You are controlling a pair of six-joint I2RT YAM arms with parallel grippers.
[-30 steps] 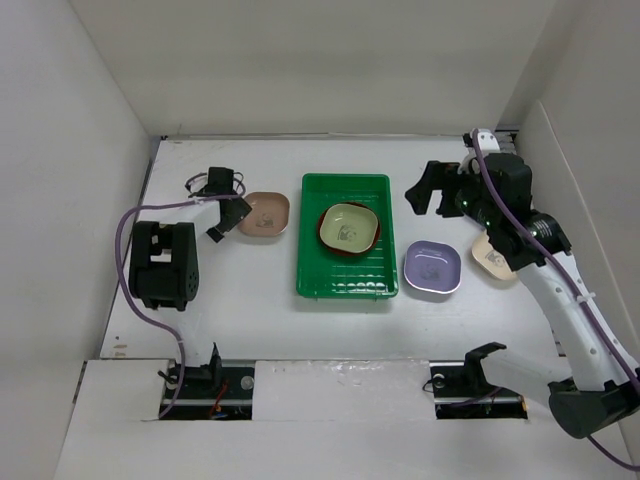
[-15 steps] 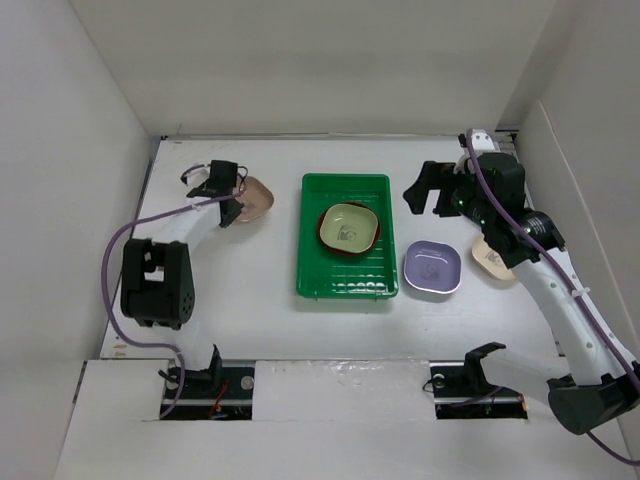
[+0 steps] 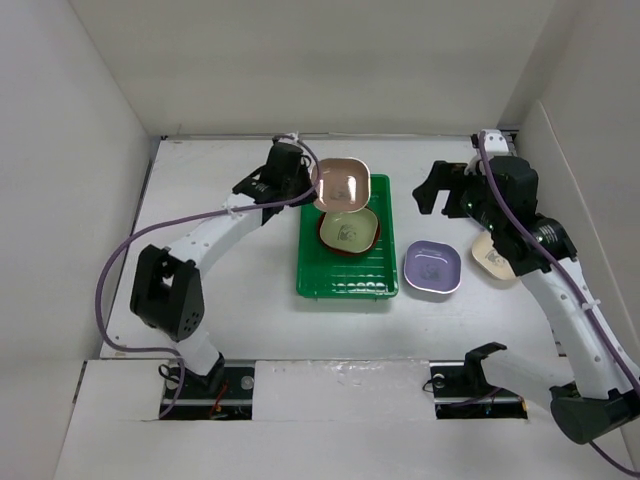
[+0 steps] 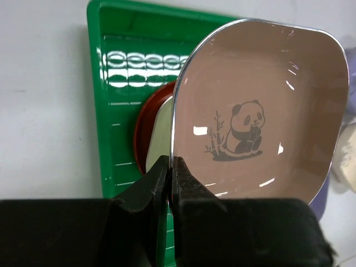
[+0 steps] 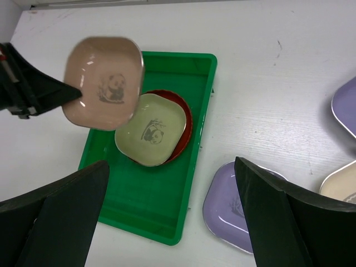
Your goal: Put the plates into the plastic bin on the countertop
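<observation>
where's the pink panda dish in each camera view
Top external: pink dish upper centre, over the green bin's far end.
Left wrist: pink dish fills the right half, rim pinched in the left claw.
Right wrist: pink dish upper left, overlapping the bin's corner.
Shared landmark: green bin holding a pale green dish on a red plate.

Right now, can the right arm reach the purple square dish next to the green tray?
Probably yes. The right tool is open and empty, and the lavender rounded-square dish lies near it on the counter, beside the green plastic bin, with nothing on top.
</observation>
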